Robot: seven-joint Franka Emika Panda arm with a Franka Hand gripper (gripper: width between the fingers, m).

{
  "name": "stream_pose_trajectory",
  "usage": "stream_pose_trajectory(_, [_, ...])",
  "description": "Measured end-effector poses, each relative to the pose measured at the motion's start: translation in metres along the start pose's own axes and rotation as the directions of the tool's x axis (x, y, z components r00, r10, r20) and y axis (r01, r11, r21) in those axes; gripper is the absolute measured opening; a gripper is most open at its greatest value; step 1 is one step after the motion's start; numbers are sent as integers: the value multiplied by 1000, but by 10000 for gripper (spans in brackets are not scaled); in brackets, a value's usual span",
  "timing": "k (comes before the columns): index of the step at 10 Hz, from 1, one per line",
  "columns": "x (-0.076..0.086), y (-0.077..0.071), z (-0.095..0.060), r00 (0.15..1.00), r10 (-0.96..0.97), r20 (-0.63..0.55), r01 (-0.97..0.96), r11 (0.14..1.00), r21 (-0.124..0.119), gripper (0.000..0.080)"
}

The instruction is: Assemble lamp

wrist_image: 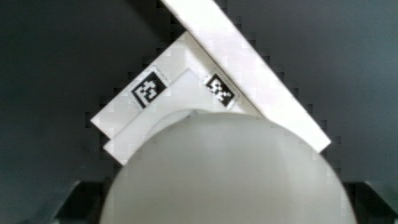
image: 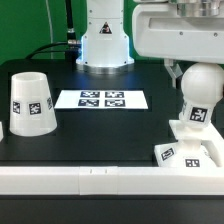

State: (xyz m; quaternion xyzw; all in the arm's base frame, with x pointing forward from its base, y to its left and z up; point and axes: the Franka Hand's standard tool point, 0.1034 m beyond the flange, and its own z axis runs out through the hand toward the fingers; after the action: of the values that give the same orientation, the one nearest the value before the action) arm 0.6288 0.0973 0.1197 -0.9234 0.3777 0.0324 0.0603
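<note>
The white ball bulb point(image: 197, 108) hangs in my gripper point(image: 198, 72), slightly tilted, with a marker on its neck. Its lower end is right over the low square base point(image: 190, 156) at the front on the exterior view's right; I cannot tell whether they touch. In the wrist view the bulb's ball point(wrist_image: 222, 160) fills the space between my dark fingers point(wrist_image: 71, 205), and the base point(wrist_image: 169, 95) with two markers lies beyond it. My gripper point(wrist_image: 217, 208) is shut on the bulb. The tapered shade point(image: 32, 103) stands mouth down on the exterior view's left.
The marker board point(image: 100, 99) lies flat mid-table. The robot's white pedestal point(image: 105, 40) stands behind it. A white rail point(image: 90, 178) runs along the table's front edge, close to the base; it also shows in the wrist view point(wrist_image: 240, 50).
</note>
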Motion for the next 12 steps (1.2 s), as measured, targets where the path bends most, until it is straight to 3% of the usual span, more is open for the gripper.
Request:
stream_pose_trajectory(2, [-2, -1, 1, 1000, 17, 3, -17, 1000, 2, 604])
stream_pose_trajectory(3, [-2, -1, 1, 1000, -21, 3, 21, 1000, 2, 670])
stream_pose_trajectory(5, [1, 1, -1, 980, -197, -12, 197, 980, -15, 694])
stream_pose_trajectory(6, [4, 2, -1, 936, -351, -21, 351, 936, -16, 698])
stream_pose_trajectory(10, [4, 2, 0, 803, -596, -17, 595, 803, -20, 699])
stream_pose_trajectory(12, [7, 1, -1, 631, -775, -23, 773, 631, -66, 699])
